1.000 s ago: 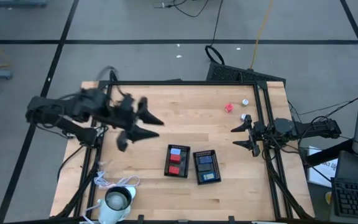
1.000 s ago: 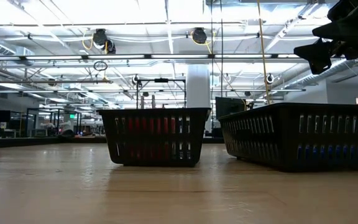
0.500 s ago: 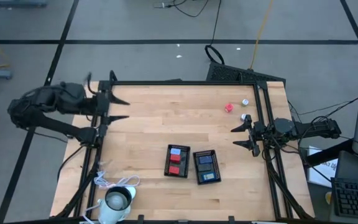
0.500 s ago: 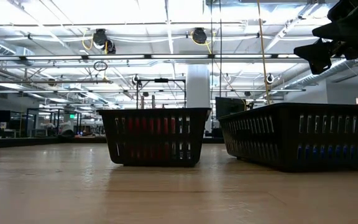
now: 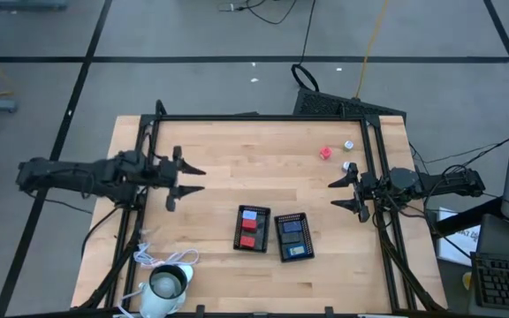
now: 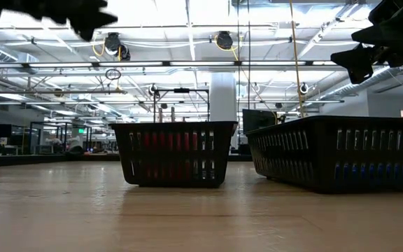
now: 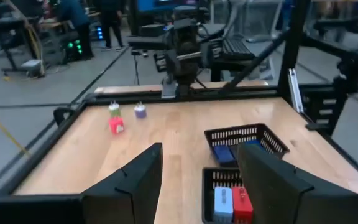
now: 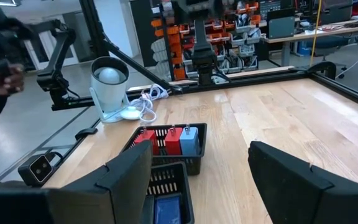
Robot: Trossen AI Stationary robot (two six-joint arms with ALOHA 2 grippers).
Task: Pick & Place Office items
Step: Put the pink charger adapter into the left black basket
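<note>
Office items were split up in the high view: a red block [image 5: 325,153] and two silvery-white round bits [image 5: 348,145] sat loose near the table's [image 5: 219,150] far right corner, while two red blocks [image 5: 248,233] and a light blue one filled one black tray [image 5: 253,229] and blue blocks [image 5: 293,237] the other tray [image 5: 294,236] just beside it. The left gripper [image 5: 191,179] hung over the left side with fingers spread and nothing between them. The right gripper [image 5: 337,194] waited at the right edge, also gaping and empty. A white cup-like thing [image 5: 167,284] stood at the near left corner.

Low view was pretty much just the two trays, red showing through one tray's [image 6: 173,152] mesh and blue through the other's [image 6: 341,161].

Left wrist view showed its parted fingers [image 7: 129,186] framing both trays, with the loose red block [image 7: 116,126] and round bits [image 7: 140,111] well beyond.

Right wrist view had its fingers [image 8: 294,180] wide apart, trays just ahead and the cup [image 8: 108,86] farther off.
</note>
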